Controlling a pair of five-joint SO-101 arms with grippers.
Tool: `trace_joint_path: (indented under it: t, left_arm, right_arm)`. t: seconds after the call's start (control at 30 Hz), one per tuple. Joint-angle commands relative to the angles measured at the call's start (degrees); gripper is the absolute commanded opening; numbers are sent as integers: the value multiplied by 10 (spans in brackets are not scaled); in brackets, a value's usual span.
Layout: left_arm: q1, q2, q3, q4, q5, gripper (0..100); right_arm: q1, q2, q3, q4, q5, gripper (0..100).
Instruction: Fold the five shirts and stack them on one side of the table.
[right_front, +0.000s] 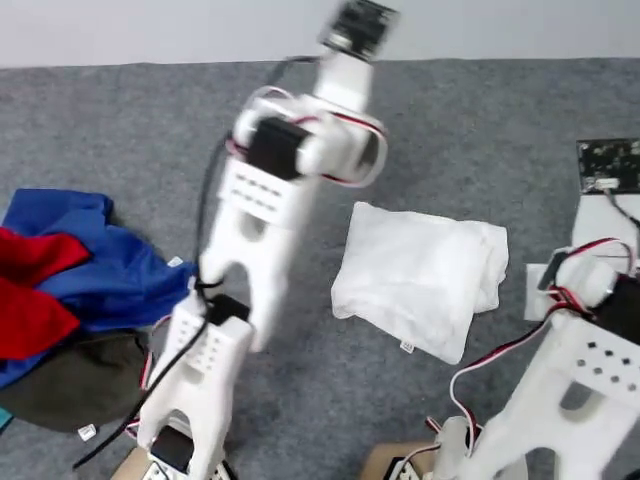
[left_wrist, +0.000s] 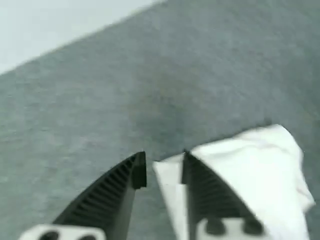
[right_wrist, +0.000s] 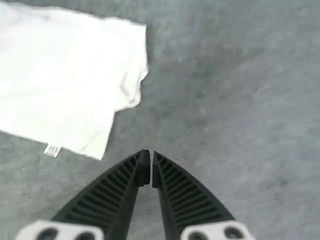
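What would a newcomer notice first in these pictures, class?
The folded white shirt lies alone mid-table. A crumpled heap of blue, red and dark shirts sits at the high view's left edge. Between them a white arm rears up.

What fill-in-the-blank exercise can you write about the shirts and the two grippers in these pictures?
1. The folded shirt in the middle of the table is ____.
2. The shirt that lies on top of the blue shirt is ____.
3. The left gripper has its fingers ____.
4. The right gripper has its fingers ____.

Missing words: white; red; open; shut.
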Motion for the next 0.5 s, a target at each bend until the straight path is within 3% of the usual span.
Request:
trace_joint_path:
  t: [0.0, 0.1, 0.27, 0.47]
  left_arm:
    - [-45, -73, 17, 17, 6, 15]
    - [-80, -141, 103, 17, -3, 7]
    - [-136, -274, 274, 16, -84, 7]
    - [-202, -413, 434, 16, -148, 8]
  right_arm:
    - [-39, -7, 34, 6, -65, 22]
    - [-82, -7, 84, -31, -109, 22]
    - [-142, 2, 152, -142, -156, 23]
    - [-175, 111, 151, -246, -201, 70]
